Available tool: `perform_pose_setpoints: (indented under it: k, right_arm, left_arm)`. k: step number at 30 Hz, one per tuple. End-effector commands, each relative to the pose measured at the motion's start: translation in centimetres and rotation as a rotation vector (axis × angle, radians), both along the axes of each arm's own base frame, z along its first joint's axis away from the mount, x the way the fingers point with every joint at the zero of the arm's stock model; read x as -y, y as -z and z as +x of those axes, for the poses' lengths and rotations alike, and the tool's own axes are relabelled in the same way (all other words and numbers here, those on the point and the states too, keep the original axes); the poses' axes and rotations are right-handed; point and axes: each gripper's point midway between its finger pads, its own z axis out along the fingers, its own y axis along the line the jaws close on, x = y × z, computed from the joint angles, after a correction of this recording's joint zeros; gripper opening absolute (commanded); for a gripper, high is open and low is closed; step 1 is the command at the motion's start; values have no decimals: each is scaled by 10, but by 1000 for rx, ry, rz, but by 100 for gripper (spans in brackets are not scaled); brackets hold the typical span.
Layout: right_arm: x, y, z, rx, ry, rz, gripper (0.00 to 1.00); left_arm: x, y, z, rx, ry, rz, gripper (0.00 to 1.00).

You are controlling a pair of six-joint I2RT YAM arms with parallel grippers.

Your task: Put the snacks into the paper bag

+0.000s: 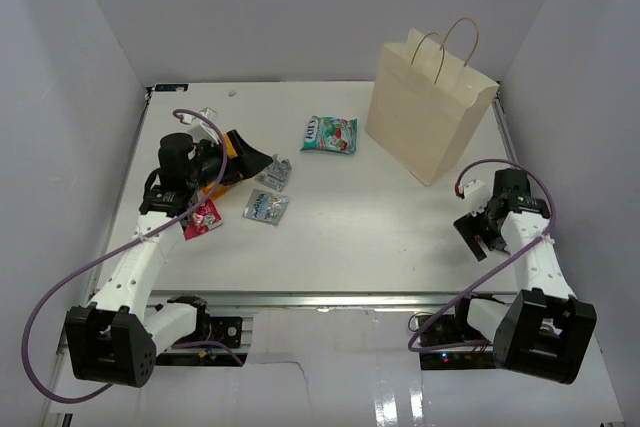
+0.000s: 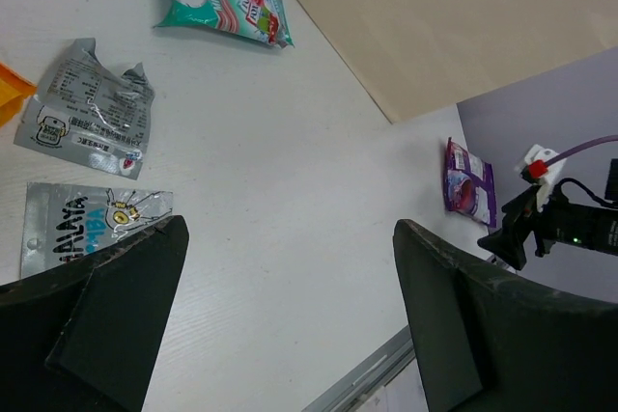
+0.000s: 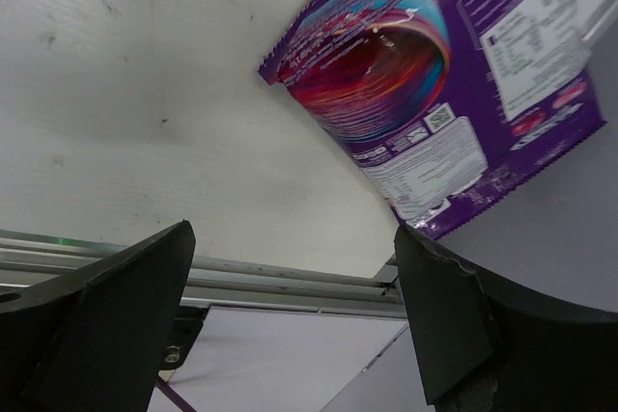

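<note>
Nothing appeared to have been packed yet. The paper bag [image 1: 430, 112] stood upright at about 1 o'clock on the bench [image 1: 380, 237]. Its inside was hidden, so an empty bag was only a likely reading. Every snack that could be seen lay outside it. The green-white packet [image 1: 330, 134] sat near 12 o'clock. Two silver packets [image 1: 274, 173] [image 1: 266, 207] lay close together towards 9 o'clock, with the red-pink packet [image 1: 203, 219] at 8 o'clock beside them. An orange packet [image 2: 8, 94] was mostly hidden under the left arm. The purple packet [image 3: 435, 74] lay at 3 o'clock against the side wall. The left fingers [image 2: 126, 306] were spread wide over the silver pair, holding nothing. The right fingers [image 3: 116, 306] were also spread, empty, just short of the purple packet. All six packets remained to be moved.
</note>
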Motion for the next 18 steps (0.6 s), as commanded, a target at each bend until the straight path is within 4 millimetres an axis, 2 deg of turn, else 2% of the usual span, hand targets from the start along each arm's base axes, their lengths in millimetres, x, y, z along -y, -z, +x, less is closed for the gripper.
perform_pose_setpoints:
  k: [1,6,7,12,14,18]
  right_arm:
    - [30,19,-1,-63,-15,-98,90]
    - [31,30,9,-91,-118,-54,91]
    - [30,32,10,-98,-143,-49,94]
    - [39,43,24,-100,-263,-107,100]
    - [41,48,30,-92,-305,-124,94]
    - [48,57,40,-87,-368,-171,92]
  left_arm:
    - [4,-3,-4,8,31,8,98]
    - [9,1,-4,-19,51,15,98]
    - [10,3,-3,-27,53,16,98]
    - [14,4,-1,-45,65,9,98]
    - [15,6,-1,-59,67,4,98]
    - [17,11,-3,-76,72,2,98]
